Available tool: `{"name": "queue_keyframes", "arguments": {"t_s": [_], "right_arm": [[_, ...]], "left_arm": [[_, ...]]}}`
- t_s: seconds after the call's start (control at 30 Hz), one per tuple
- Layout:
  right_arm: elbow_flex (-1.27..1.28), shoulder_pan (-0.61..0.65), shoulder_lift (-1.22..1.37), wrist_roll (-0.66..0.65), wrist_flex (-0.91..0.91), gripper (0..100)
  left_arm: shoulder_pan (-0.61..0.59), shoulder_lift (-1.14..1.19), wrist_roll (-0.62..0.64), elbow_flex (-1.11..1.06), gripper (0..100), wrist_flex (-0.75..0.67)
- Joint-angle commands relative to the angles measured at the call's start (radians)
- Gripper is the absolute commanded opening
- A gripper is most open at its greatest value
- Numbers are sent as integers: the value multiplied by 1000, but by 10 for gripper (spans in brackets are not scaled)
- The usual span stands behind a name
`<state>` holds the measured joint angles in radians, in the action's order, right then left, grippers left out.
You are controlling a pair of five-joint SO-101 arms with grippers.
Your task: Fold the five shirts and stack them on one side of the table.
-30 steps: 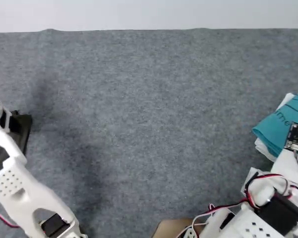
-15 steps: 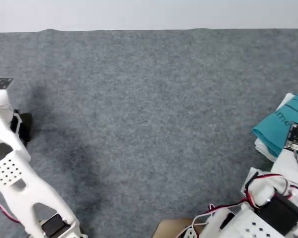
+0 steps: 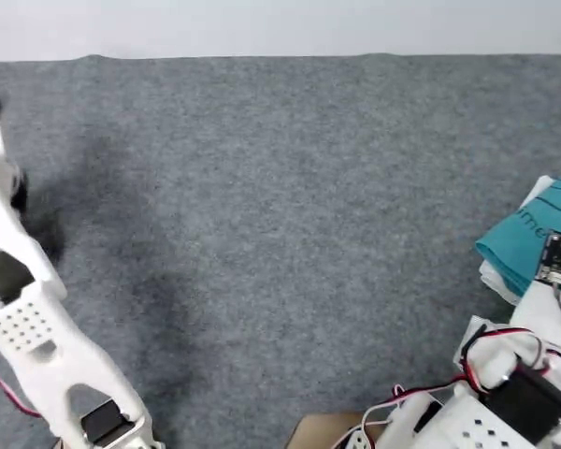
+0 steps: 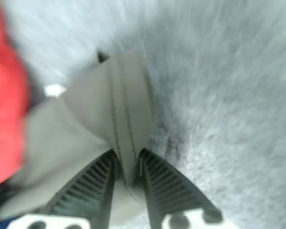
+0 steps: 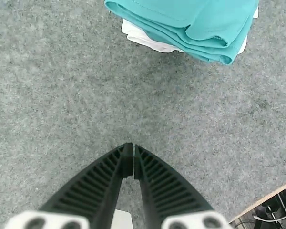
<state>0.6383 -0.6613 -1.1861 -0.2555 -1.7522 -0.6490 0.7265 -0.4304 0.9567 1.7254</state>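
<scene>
My left gripper (image 4: 127,167) is shut on a fold of a grey shirt (image 4: 105,119), which hangs over the grey table mat; a red shirt (image 4: 7,95) lies beside it. In the high view the left arm (image 3: 23,309) stands at the table's left edge. A folded teal shirt (image 5: 190,21) lies on top of a folded white shirt (image 5: 143,38), stacked at the table's right side (image 3: 528,238). My right gripper (image 5: 129,164) is shut with nothing in it, well above the mat a short way from that stack.
The grey mat (image 3: 290,206) covers the table's whole middle. The right arm's base and red and white wires (image 3: 505,374) sit at the front right. A brown board (image 3: 323,432) shows at the front edge.
The left arm has moved a little toward the back of the table and up, its wrist still in view at the left edge. The right arm and the stack have not moved.
</scene>
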Motion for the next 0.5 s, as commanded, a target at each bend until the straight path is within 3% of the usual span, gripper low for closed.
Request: {"name": "queue_keyframes", "arguments": {"t_s": [0.0, 0.2, 0.47], "right_arm": [[-5, 5, -8, -9, -30, 10], [-5, 5, -8, -9, -30, 10], [-5, 4, -8, -9, -30, 10]], "left_arm": [[89, -293, 77, 50, 2, 29], [316, -566, 210, 51, 2, 26], [641, -738, 305, 58, 2, -46]]}}
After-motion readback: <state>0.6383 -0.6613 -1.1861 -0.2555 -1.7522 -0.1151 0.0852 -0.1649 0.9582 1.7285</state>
